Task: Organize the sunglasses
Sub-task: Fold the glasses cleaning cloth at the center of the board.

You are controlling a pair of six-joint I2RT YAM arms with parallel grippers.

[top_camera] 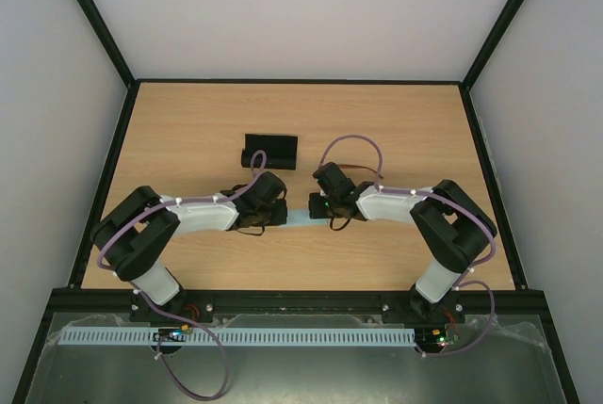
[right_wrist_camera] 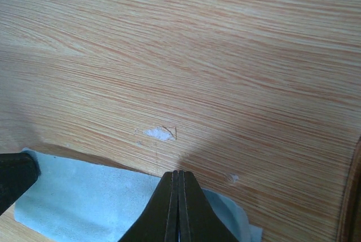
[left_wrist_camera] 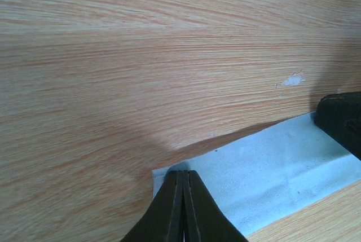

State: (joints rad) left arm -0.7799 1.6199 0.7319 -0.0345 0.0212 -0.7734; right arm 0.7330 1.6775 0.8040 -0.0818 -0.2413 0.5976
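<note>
The sunglasses are partly in view behind the right gripper. A light blue cloth (top_camera: pixel 300 217) hangs stretched between my two grippers, just above the wooden table. My left gripper (left_wrist_camera: pixel 181 173) is shut on the cloth's (left_wrist_camera: pixel 271 174) left corner. My right gripper (right_wrist_camera: pixel 178 173) is shut on the opposite edge of the cloth (right_wrist_camera: pixel 84 197). In the top view the left gripper (top_camera: pixel 285 215) and the right gripper (top_camera: pixel 317 208) face each other closely at the table's middle. Each wrist view catches the other gripper as a dark shape at the cloth's far end.
A black oblong case (top_camera: pixel 270 151) lies on the table (top_camera: pixel 188 131) just behind the grippers. A chipped white spot (right_wrist_camera: pixel 160 133) marks the wood. A blurred brown band (right_wrist_camera: pixel 354 197) runs along the right wrist view's right edge; I cannot tell what it is. Black rails edge the table.
</note>
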